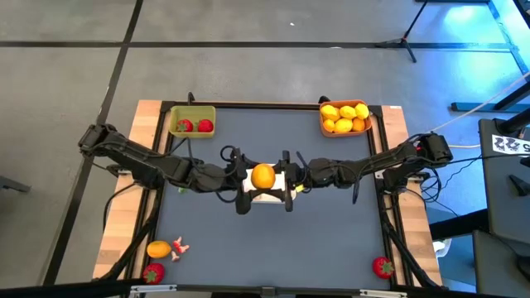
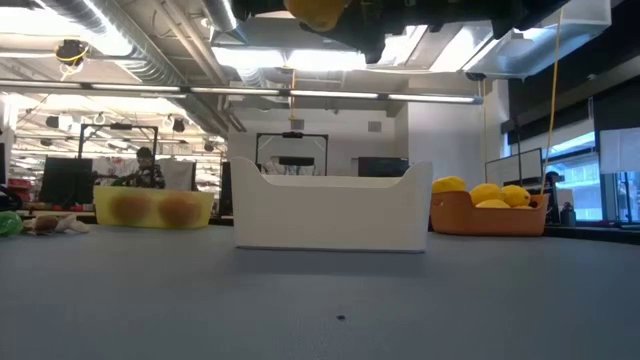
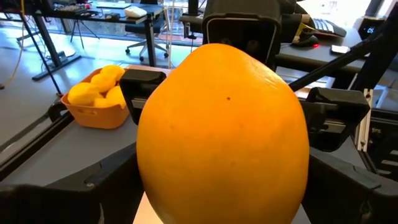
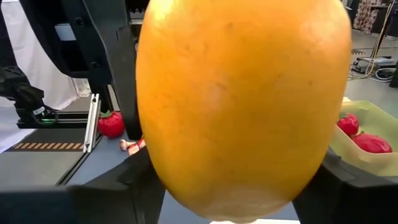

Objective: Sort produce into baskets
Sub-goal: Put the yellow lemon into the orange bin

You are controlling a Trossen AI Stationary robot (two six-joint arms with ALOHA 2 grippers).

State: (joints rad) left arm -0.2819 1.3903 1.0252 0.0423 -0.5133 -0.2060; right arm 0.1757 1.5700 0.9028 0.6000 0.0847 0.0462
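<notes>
An orange, lemon-shaped fruit [image 1: 262, 176] hangs in the air at mid-table, above the white tray [image 1: 267, 199]. My left gripper [image 1: 251, 177] comes at it level from the table's left and is shut on it. My right gripper [image 1: 280, 177] faces it level from the table's right, close up against the same fruit [image 4: 242, 106]. At the far left, the yellow-green basket [image 1: 192, 122] holds two red strawberries. Several yellow pieces fill the orange basket [image 1: 344, 118] at the far right. My left gripper has the orange fruit between its two fingers [image 3: 93, 186], which flank the fruit's two sides [image 3: 149, 180]. The fingers come level from the table's left. The fruit is lifted clear above the white tray.
Near the front left lie an orange-yellow fruit [image 1: 158, 247], a strawberry [image 1: 153, 272] and pink scraps [image 1: 179, 247]. Another strawberry [image 1: 383, 266] lies at the front right. The white tray [image 2: 330, 210] stands upright-walled directly under both grippers.
</notes>
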